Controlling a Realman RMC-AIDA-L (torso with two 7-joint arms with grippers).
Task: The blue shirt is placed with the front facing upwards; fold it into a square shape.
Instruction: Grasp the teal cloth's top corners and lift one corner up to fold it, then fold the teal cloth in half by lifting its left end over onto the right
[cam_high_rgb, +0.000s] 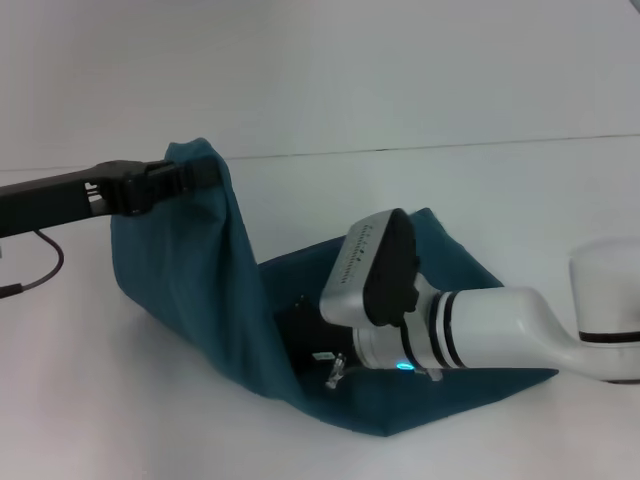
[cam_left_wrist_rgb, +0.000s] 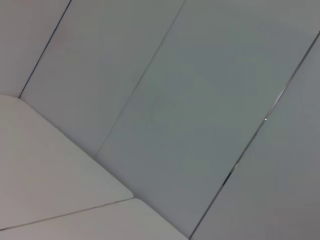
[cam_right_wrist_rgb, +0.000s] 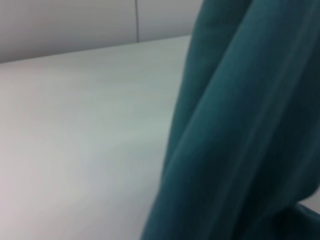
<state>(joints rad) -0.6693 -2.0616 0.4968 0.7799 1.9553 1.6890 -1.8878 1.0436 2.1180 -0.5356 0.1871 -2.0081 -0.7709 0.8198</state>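
The blue shirt (cam_high_rgb: 200, 290) is seen on the white table (cam_high_rgb: 480, 180), one edge lifted high like a tent. That top edge is pinched tight in the left gripper (cam_high_rgb: 205, 172), up above the table. The rest of the shirt is spread flat on the table — under the right arm. The right gripper (cam_high_rgb: 300, 335) is tucked low inside the fold of the shirt, and whether it is open or closed cannot be told. In the right wrist view, hanging cloth is seen close up.

Plain white table (cam_high_rgb: 120, 400), pale panelled wall (cam_left_wrist_rgb: 200, 100)
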